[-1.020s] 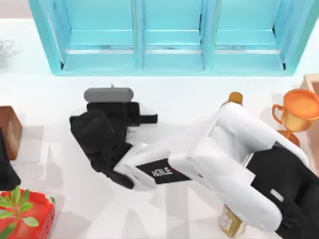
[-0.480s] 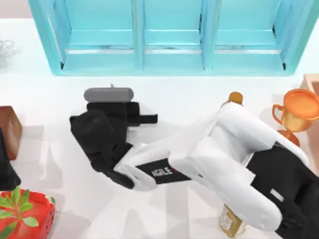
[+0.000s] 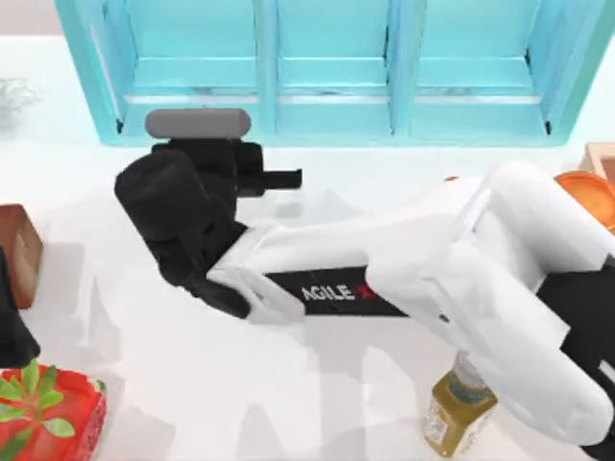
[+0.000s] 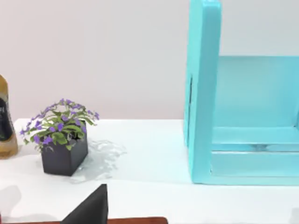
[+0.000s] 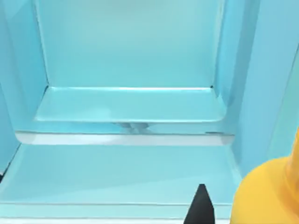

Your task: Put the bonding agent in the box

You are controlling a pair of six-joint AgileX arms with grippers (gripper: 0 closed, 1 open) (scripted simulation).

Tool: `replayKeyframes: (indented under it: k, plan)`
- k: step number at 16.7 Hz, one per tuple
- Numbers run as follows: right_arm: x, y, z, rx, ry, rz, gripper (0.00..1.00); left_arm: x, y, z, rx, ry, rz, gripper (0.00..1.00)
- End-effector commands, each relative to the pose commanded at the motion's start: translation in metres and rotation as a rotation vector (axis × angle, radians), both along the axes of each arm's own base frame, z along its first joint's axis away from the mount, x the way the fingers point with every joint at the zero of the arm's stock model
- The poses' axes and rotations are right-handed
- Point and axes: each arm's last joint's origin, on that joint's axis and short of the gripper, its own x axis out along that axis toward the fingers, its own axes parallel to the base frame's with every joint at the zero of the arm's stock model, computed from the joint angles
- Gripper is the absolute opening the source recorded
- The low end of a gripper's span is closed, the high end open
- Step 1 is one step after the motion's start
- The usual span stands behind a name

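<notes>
My right arm reaches across the table to the box (image 3: pixel 327 115), a turquoise cabinet with three open compartments at the back. The right gripper (image 3: pixel 199 146) hangs in front of the left compartment, its fingers hidden under the wrist. In the right wrist view the yellow body of the bonding agent (image 5: pixel 273 196) sits close beside a black fingertip (image 5: pixel 201 207), with the gripper shut on it, and the compartment floor (image 5: pixel 126 105) lies straight ahead. My left arm (image 3: pixel 10 331) is parked at the left edge.
An olive-yellow bottle (image 3: pixel 459 408) stands at the front right, an orange trophy (image 3: pixel 591 192) at the right edge. A brown block (image 3: pixel 19 252) and a red planter (image 3: pixel 43 413) sit at the left. A purple-flowered pot (image 4: pixel 63 142) stands left of the box.
My right gripper has moved away from the table's middle towards the box and a little left, and now faces the left compartment. The arm has stretched out, uncovering the olive-yellow bottle.
</notes>
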Motion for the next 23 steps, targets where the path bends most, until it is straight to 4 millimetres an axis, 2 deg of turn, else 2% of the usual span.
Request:
replayKeyframes:
  k: [3,9,11,13,15,18,21,23]
  plan:
    - [-0.002,-0.001,0.021,-0.005,0.005,0.005,0.0,0.0,0.0,0.0,0.0,0.0,0.0,1.0]
    - [-0.001,-0.002,0.024,-0.006,0.004,0.009,0.0,0.0,0.0,0.0,0.0,0.0,0.0,1.0]
    - [0.006,-0.007,0.04,-0.028,0.002,0.037,0.0,0.0,0.0,0.0,0.0,0.0,0.0,1.0]
    - [0.018,-0.019,0.067,-0.082,0.002,0.089,0.0,0.0,0.0,0.0,0.0,0.0,0.0,1.0]
    - [0.033,-0.039,0.098,-0.169,0.003,0.155,0.0,0.0,0.0,0.0,0.0,0.0,0.0,1.0]
    - [0.058,-0.086,0.145,-0.361,0.012,0.281,0.0,0.0,0.0,0.0,0.0,0.0,0.0,1.0]
    - [0.079,-0.151,0.18,-0.601,0.041,0.434,0.0,0.0,0.0,0.0,0.0,0.0,0.0,1.0]
    - [0.089,-0.202,0.194,-0.761,0.077,0.553,0.0,0.0,0.0,0.0,0.0,0.0,0.0,1.0]
